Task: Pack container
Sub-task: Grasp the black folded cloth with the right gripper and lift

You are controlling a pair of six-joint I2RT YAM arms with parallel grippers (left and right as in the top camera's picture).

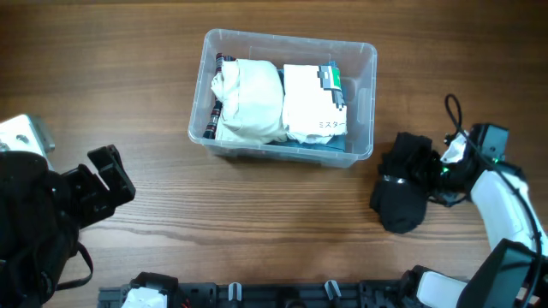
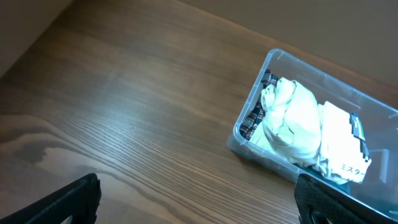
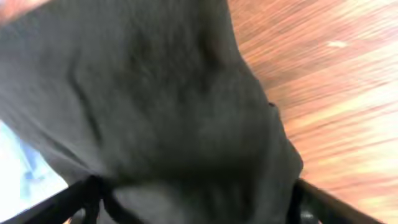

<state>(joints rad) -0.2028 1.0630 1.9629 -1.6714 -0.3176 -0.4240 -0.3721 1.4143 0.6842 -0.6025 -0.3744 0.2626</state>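
The clear plastic container (image 1: pixel 364 94) stands at the table's far middle; it also shows in the left wrist view (image 2: pixel 277 59). It holds a cream bundled cloth (image 1: pixel 248 101), a white folded garment with printed text (image 1: pixel 312 107) and a plaid item (image 1: pixel 216 111) along its left wall. A black garment (image 1: pixel 405 188) lies bunched right of the container. My right gripper (image 1: pixel 438 167) is at its right side; in the right wrist view the black cloth (image 3: pixel 174 106) fills the space between the wide-apart fingers (image 3: pixel 193 199). My left gripper (image 1: pixel 107 184) is open and empty at the front left (image 2: pixel 199 202).
A grey block (image 1: pixel 21 133) sits at the left edge. A black rail with clips (image 1: pixel 282 295) runs along the front edge. Bare wooden tabletop (image 1: pixel 257 214) lies between the container and the front.
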